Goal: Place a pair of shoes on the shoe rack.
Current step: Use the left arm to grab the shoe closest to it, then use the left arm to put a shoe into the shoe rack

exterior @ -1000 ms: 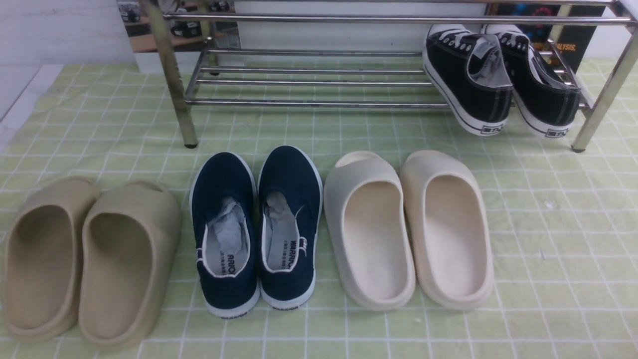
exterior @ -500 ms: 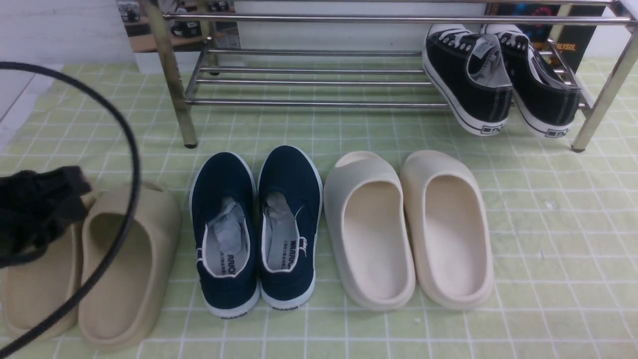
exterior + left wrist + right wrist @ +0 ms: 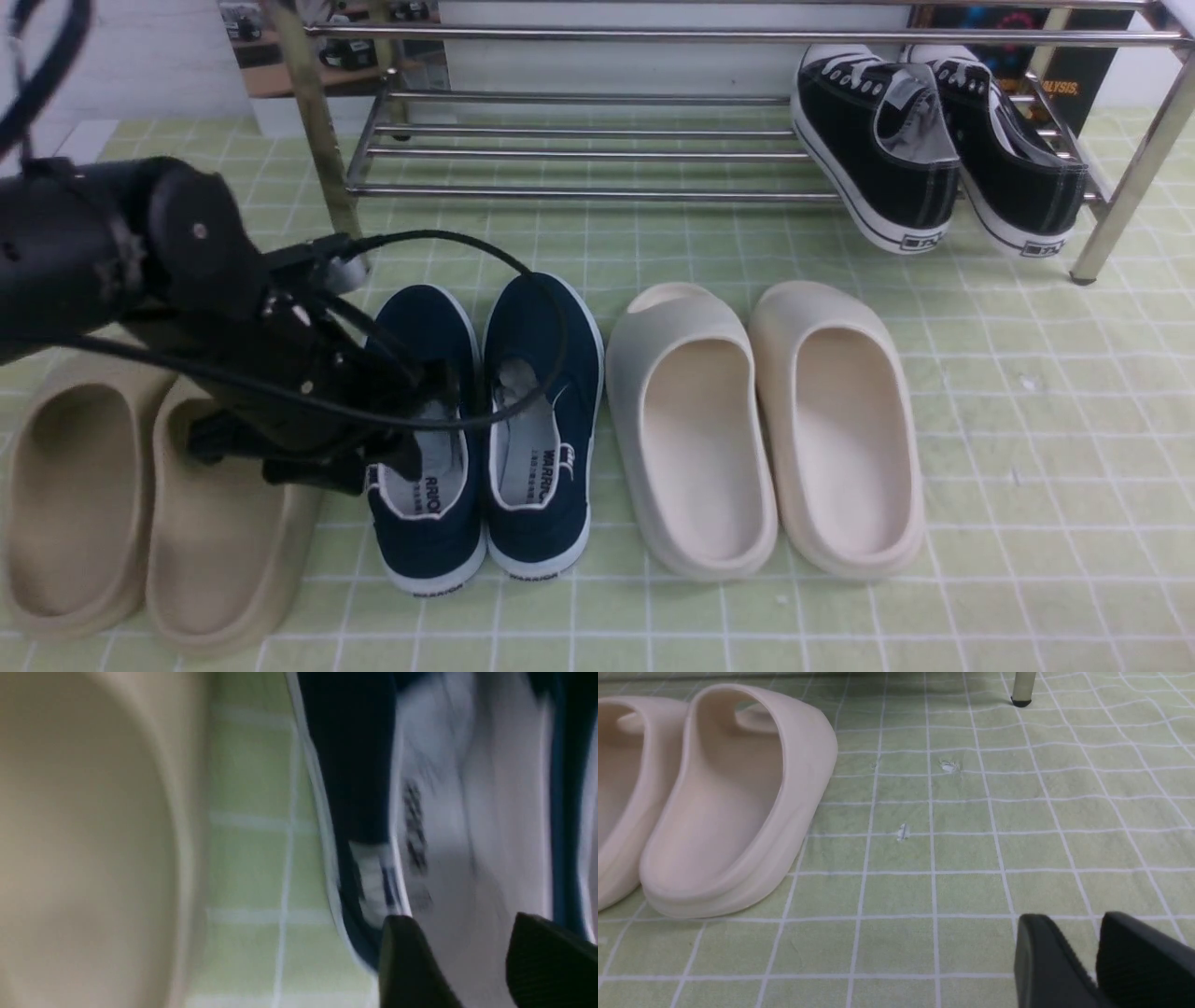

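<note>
1. Navy shoes (image 3: 544, 327) sit touching side by side, tan slides (image 3: 84, 485) and cream slides (image 3: 691, 429) flanking them closely, short of the shoe rack (image 3: 579, 193).
2. Left gripper (image 3: 467, 952) is spread over the left shoe's opening.
3. Right gripper (image 3: 1083, 942) is above bare cloth (image 3: 962, 849); closure unclear.
4. Black sneakers (image 3: 878, 159) fill the rack's right end.

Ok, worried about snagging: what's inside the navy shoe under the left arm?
At the heel of that navy shoe, a grey insole with dark lettering. The left gripper covers the rest of the opening, so anything stuffed further in is hidden.
</note>
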Robot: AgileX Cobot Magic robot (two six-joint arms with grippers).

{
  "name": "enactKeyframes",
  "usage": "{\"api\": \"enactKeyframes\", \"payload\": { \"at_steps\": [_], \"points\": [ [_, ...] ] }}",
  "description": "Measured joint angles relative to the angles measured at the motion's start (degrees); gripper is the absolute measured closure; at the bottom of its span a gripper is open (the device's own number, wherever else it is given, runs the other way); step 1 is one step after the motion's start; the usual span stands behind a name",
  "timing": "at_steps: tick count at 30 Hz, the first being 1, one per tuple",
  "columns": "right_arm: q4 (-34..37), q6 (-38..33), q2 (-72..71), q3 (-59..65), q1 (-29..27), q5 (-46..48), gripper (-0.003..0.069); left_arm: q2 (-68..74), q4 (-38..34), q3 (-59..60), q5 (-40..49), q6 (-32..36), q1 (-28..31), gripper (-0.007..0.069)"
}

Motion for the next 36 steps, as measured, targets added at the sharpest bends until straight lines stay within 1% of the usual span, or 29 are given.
{"api": "enactKeyframes", "payload": {
  "at_steps": [1,3,4,5,7,8,9,10,11,12,13,14,15,17,18,19,23,24,25,26,28,29,30,31,32,34,36],
  "points": [
    [0.00,0.00,0.00,0.00,0.00,0.00,0.0442,1.96,2.03,-0.66,-1.43,-2.64,0.00,0.0274],
    [0.00,0.00,0.00,0.00,0.00,0.00,0.0440,3.55,3.60,-1.26,-2.57,-4.33,0.00,0.0274],
    [0.00,0.00,0.00,0.00,0.00,0.00,0.0438,6.34,5.99,-1.72,-3.89,-6.54,0.00,0.0293],
    [0.00,0.00,0.00,0.00,0.00,0.00,0.0436,7.78,6.91,-1.70,-4.75,-7.22,0.00,0.0319],
    [0.00,0.00,0.00,0.00,0.00,0.00,0.0433,10.04,7.62,-1.70,-5.61,-7.49,0.00,0.0407],
    [0.00,0.00,0.00,0.00,0.00,0.00,0.0433,10.23,7.62,-1.70,-5.61,-7.49,0.00,0.0407],
    [0.00,0.00,0.00,0.00,0.00,0.00,0.0430,10.54,7.85,-2.10,-5.24,-7.43,0.00,0.0508],
    [0.00,0.00,0.00,0.00,0.00,0.00,0.0430,10.54,7.94,-2.22,-5.14,-7.43,0.00,0.0521],
    [0.00,0.00,0.00,0.00,0.00,0.00,0.0427,10.25,8.26,-2.56,-4.15,-7.08,0.00,0.0600],
    [0.00,0.00,0.00,0.00,0.00,0.00,0.0426,9.86,8.54,-3.03,-3.01,-6.09,0.00,0.0623],
    [0.00,0.00,0.00,0.00,0.00,0.00,0.0423,9.17,8.75,-3.85,-0.47,-4.73,0.00,0.0621],
    [0.00,0.00,0.00,0.00,0.00,0.00,0.0423,9.03,8.81,-4.07,0.01,-4.47,0.00,0.0621],
    [0.00,0.00,0.00,0.00,0.00,0.00,0.0422,7.33,8.93,-6.76,5.16,-2.17,0.00,0.0620],
    [0.00,0.00,0.00,0.00,0.00,0.00,0.0420,5.98,9.00,-10.39,9.18,-0.49,0.00,0.0620],
    [0.00,0.00,0.00,0.00,0.00,0.00,0.0420,5.98,9.06,-11.43,9.93,-0.34,0.00,0.0620],
    [0.00,0.00,0.00,0.00,0.00,0.00,0.0421,5.89,9.09,-16.98,11.65,0.84,0.00,0.0620],
    [0.00,0.00,0.00,0.00,0.00,0.00,0.0421,10.51,7.40,-28.59,13.48,3.49,0.00,0.0620],
    [0.00,0.00,0.00,0.00,0.00,0.00,0.0421,10.94,7.34,-29.31,13.70,3.49,0.00,0.0620],
    [0.00,0.00,0.00,0.00,0.00,0.00,0.0421,14.92,7.00,-35.83,15.88,3.95,0.00,0.0620],
    [0.00,0.00,0.00,0.00,0.00,0.00,0.0421,16.02,7.00,-36.59,16.44,3.95,0.00,0.0620],
    [0.00,0.00,0.00,0.00,0.00,0.00,0.0421,23.58,7.00,-47.34,20.10,3.74,0.00,0.0620],
    [0.00,0.00,0.00,0.00,0.00,0.00,0.0421,25.83,7.00,-50.53,21.58,3.64,0.00,0.0620],
    [0.00,0.00,0.00,0.00,0.00,0.00,0.0421,26.39,7.00,-51.31,21.58,3.58,0.00,0.0620],
    [0.00,0.00,0.00,0.00,0.00,0.00,0.0421,30.50,7.00,-57.67,23.96,3.51,0.00,0.0620],
    [0.00,0.00,0.00,0.00,0.00,0.00,0.0421,32.91,7.00,-61.61,25.06,3.51,0.00,0.0620],
    [0.00,0.00,0.00,0.00,0.00,0.00,0.0421,36.96,7.00,-67.72,25.81,3.09,0.00,0.0620],
    [0.00,0.00,0.00,0.00,0.00,0.00,0.0421,41.43,7.52,-75.86,25.74,1.29,0.00,0.0620]
  ]
}}
